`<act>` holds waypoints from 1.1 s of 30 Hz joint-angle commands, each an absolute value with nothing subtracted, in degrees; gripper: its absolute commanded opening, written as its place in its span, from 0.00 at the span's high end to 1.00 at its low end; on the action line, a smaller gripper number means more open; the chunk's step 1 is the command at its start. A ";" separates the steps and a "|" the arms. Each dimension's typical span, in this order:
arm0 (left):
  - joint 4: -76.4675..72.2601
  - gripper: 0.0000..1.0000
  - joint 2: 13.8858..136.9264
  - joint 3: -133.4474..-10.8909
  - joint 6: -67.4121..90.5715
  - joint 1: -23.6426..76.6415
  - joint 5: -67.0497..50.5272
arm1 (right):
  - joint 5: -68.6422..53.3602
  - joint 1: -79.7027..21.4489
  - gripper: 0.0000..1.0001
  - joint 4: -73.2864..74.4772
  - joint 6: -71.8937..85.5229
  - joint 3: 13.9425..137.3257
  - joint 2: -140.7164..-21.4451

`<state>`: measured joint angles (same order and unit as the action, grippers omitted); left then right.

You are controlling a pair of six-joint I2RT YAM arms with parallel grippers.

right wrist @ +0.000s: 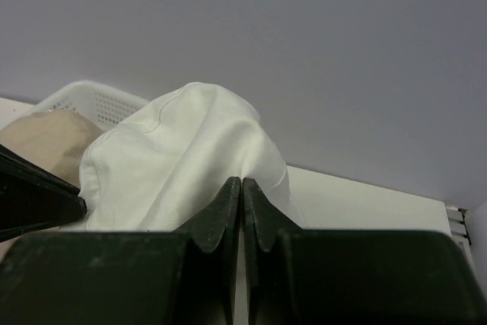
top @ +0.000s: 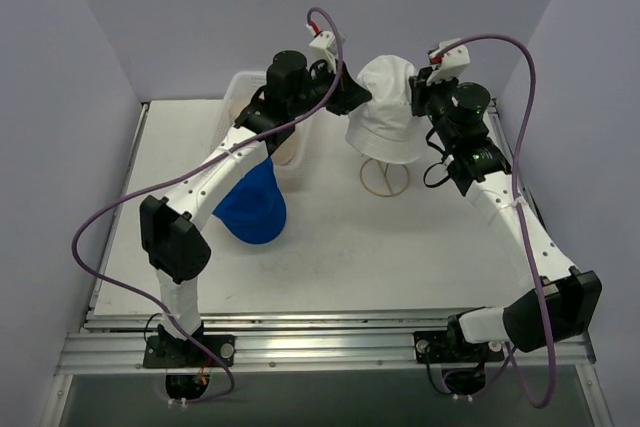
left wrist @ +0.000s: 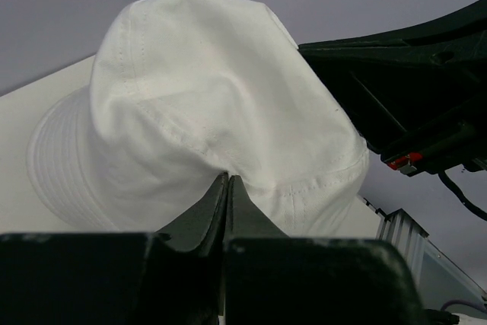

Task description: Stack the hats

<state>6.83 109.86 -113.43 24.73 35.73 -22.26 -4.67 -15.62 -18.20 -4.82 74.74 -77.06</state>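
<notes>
A white floppy hat (top: pixel 385 112) hangs in the air at the back of the table, over a gold wire dome frame (top: pixel 385 179). My left gripper (top: pixel 355 99) is shut on the fabric of its left side, its tips (left wrist: pixel 228 176) pinching a fold of the hat (left wrist: pixel 205 89). On the hat's right side my right gripper (top: pixel 418 97) is shut as well, its tips (right wrist: pixel 242 180) closed on a ridge of the cloth (right wrist: pixel 175 157). A royal blue cap (top: pixel 252 205) lies on the table under the left arm. The pink cap is out of view.
A white mesh basket (top: pixel 248 87) stands at the back left, and its wall (right wrist: pixel 91 100) shows in the right wrist view. A beige rounded fabric shape (right wrist: pixel 46 138) sits inside it. Grey walls close in the back and both sides.
</notes>
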 commanded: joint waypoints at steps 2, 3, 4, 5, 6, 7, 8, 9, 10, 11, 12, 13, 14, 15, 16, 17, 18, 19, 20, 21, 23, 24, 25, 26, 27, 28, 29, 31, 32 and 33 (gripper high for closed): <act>1.32 0.98 112.75 -113.64 23.12 37.26 -21.80 | -3.86 -12.58 1.00 -22.41 -2.82 70.93 -74.18; 1.06 0.98 113.20 -113.47 23.12 37.44 -21.71 | -4.04 -12.13 1.00 -22.50 -2.29 70.23 -74.18; 0.97 0.98 113.64 -112.86 23.12 37.70 -21.53 | -4.04 -11.87 1.00 -23.02 -2.20 69.44 -73.92; 0.97 0.98 114.51 -112.59 23.12 38.14 -21.45 | -4.04 -11.26 1.00 -23.55 -2.11 67.69 -73.66; -0.95 0.98 114.96 -112.24 23.03 38.32 -21.36 | -4.04 -10.99 1.00 -24.25 -2.02 66.63 -73.48; -1.31 0.98 115.48 -111.98 22.85 38.58 -21.44 | -3.96 -10.64 1.00 -25.21 -1.76 65.84 -73.22; -1.93 0.98 116.45 -111.45 22.68 38.67 -21.18 | -3.96 -10.37 1.00 -25.49 -1.58 65.31 -73.13; -1.85 0.98 116.98 -111.27 22.24 39.02 -20.92 | -4.22 -9.68 1.00 -25.75 -1.41 64.35 -73.30; -2.02 0.98 117.42 -111.27 22.06 39.02 -20.66 | -4.22 -9.58 1.00 -25.93 -1.06 64.07 -73.82; -2.20 0.98 118.47 -111.18 22.15 39.11 -20.22 | -4.48 -9.32 1.00 -26.01 -0.97 63.81 -74.18; -2.46 0.98 119.00 -111.18 22.24 39.11 -20.48 | -4.66 -9.14 1.00 -26.02 -0.97 63.29 -74.53; -2.90 0.98 119.35 -111.01 22.32 39.11 -20.74 | -4.66 -9.05 1.00 -26.02 -0.97 62.93 -75.14; -3.77 0.98 120.05 -110.74 22.41 39.11 -21.53 | -4.57 -9.05 1.00 -26.19 -0.97 62.58 -75.23; -4.30 0.98 120.23 -110.13 22.50 39.11 -21.79 | -4.57 -9.05 1.00 -26.45 -0.97 62.14 -75.41; -4.74 0.98 120.32 -109.69 22.50 39.11 -21.88 | -4.83 -8.97 1.00 -26.89 -0.88 61.18 -75.24; -5.62 0.98 120.24 -109.08 22.59 39.11 -21.88 | -5.36 -8.96 1.00 -27.16 -0.44 60.65 -75.15; -6.15 0.98 120.06 -107.68 22.67 39.11 -21.80 | -5.71 -9.05 1.00 -27.33 -0.18 60.21 -74.97; -6.67 0.98 119.80 -106.88 22.68 39.11 -21.80 | -6.15 -8.97 1.00 -27.94 0.00 59.25 -74.62; -7.72 0.98 119.19 -106.09 22.68 39.11 -21.62 | -6.41 -8.96 1.00 -28.30 0.00 58.72 -74.36; -8.17 0.98 118.92 -104.69 22.76 39.11 -21.36 | -6.85 -8.96 1.00 -28.56 1.48 58.10 -74.27; -8.79 0.98 118.48 -103.98 22.68 39.11 -21.27 | -6.86 -8.96 1.00 -29.61 2.11 56.61 -73.83; -8.70 0.98 118.56 -103.89 22.41 39.11 -21.27 | -6.86 -8.96 1.00 -30.14 2.37 56.08 -73.83; -8.61 0.97 118.48 -103.71 22.24 39.11 -21.18 | -6.77 -8.96 1.00 -30.67 2.37 55.81 -74.00; -8.35 0.97 118.56 -103.71 22.15 39.11 -21.27 | -6.59 -9.05 1.00 -30.76 2.37 55.72 -74.26; -8.35 0.97 118.56 -103.62 22.06 39.11 -21.18 | -6.42 -8.97 1.00 -30.76 2.37 55.81 -74.53; -8.44 0.97 118.48 -103.45 22.06 39.11 -21.09 | -6.15 -8.96 1.00 -30.59 2.37 55.98 -75.05; -8.52 0.97 118.39 -103.36 21.97 39.11 -21.09 | -6.15 -8.96 1.00 -30.50 2.20 56.51 -75.41; -8.52 0.97 118.21 -103.27 21.89 39.11 -21.01 | -6.33 -8.96 1.00 -30.15 2.11 57.21 -76.46; -8.61 0.96 117.86 -103.01 21.97 39.11 -20.92 | -6.42 -8.96 1.00 -30.06 2.02 57.91 -76.81; -8.61 0.93 117.60 -102.83 21.97 39.11 -20.83 | -6.50 -8.96 1.00 -29.97 2.02 58.27 -77.08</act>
<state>-4.62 120.77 -103.13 23.16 38.92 -21.02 -5.82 -9.30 -26.44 1.54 55.51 -76.12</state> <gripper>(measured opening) 0.051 0.004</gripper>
